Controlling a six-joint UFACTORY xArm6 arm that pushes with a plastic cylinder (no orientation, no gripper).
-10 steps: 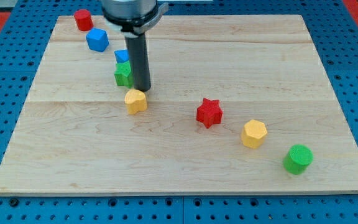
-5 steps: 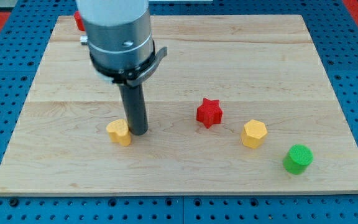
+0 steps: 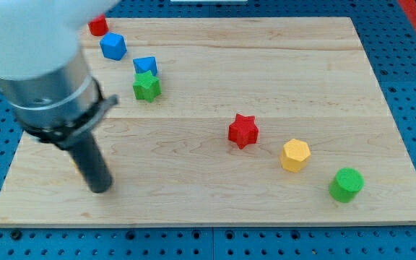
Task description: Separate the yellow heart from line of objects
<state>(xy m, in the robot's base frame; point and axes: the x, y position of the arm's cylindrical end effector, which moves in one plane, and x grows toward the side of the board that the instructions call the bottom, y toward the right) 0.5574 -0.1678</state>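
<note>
My tip [image 3: 101,189] rests on the wooden board [image 3: 280,65] near its bottom left corner. The yellow heart does not show clearly; the rod and the arm's body above it cover the spot just left of the tip. A curved line of blocks runs from the view's top left to its bottom right: red cylinder [image 3: 97,26], blue block [image 3: 113,46], blue triangle [image 3: 145,66], green star [image 3: 146,87], red star [image 3: 243,131], yellow hexagon [image 3: 295,155], green cylinder [image 3: 347,184]. My tip is well below and to the left of the green star.
The arm's grey body [image 3: 42,79] fills the view's upper left and hides part of the board's left edge. A blue perforated table surrounds the board.
My tip has slid down and to the left, from beside the green star to the bottom left corner. The yellow heart went ahead of it, out of the line, and is now hidden.
</note>
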